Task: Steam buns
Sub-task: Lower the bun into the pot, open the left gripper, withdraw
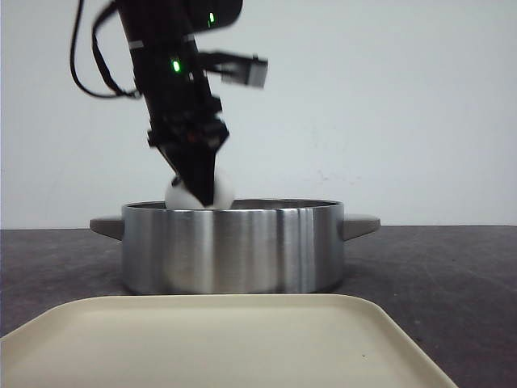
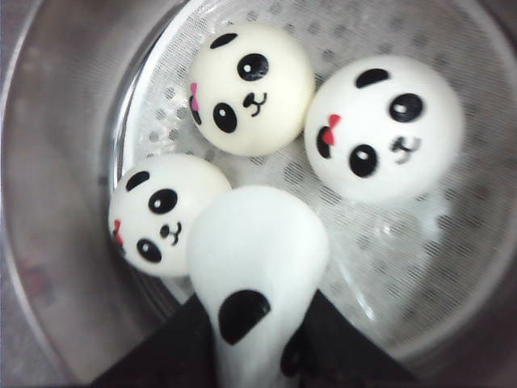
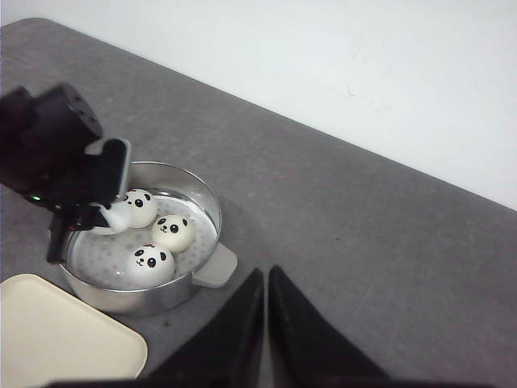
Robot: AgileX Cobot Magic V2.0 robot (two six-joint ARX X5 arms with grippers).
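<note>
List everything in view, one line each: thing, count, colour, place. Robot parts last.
panda buns in the pot: three, white with black faces, resting on the perforated floor
held panda bun: one, white, squeezed in the left end effector over the pot
steamer pot: one, shiny steel with two grey handles, mid-table
tray: one, cream, in front of the pot
table: one, dark grey
wall: one, white, behind the table
left end effector: black, shut on the bun
right end effector: black, shut, empty, above bare table

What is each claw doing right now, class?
Left claw: closed on a panda bun above the steamer pot.
Right claw: closed, holding nothing.
</note>
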